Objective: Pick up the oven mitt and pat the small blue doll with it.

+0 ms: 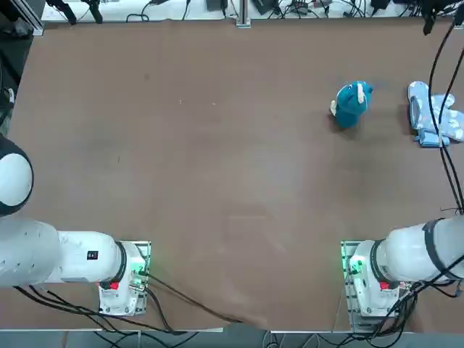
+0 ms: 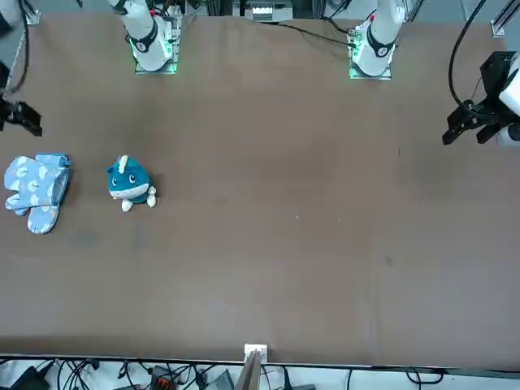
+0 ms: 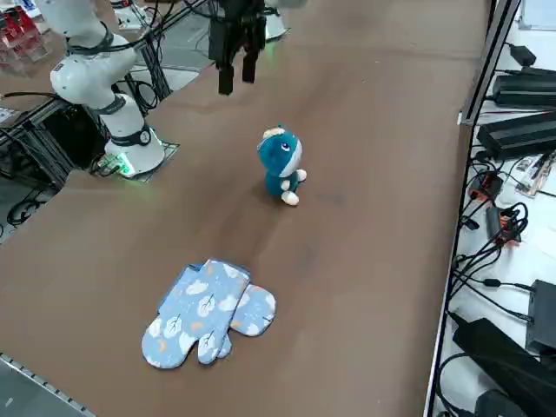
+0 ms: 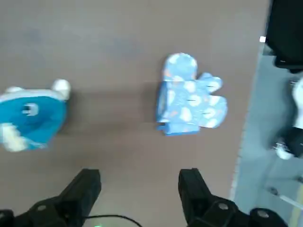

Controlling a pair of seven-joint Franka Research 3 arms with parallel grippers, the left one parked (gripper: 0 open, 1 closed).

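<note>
On table [image 1: 217,181] — two oven mitts [image 3: 208,311], one small blue doll [image 3: 280,165]; right gripper [image 3: 236,65] aloft, jaws apart.

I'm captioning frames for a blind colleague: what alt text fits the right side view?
A pair of pale blue oven mitts lies flat on a brown table, apart from a small blue doll standing upright beyond it. The open right gripper hangs above the table, holding nothing.

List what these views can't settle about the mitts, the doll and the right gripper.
- Oven mitts, top view: cables cross them, edge crops them.
- Small blue doll, wrist view: blurred, cut by the edge.
- Right gripper, open above the table: top view and front view show only a dark part.
</note>
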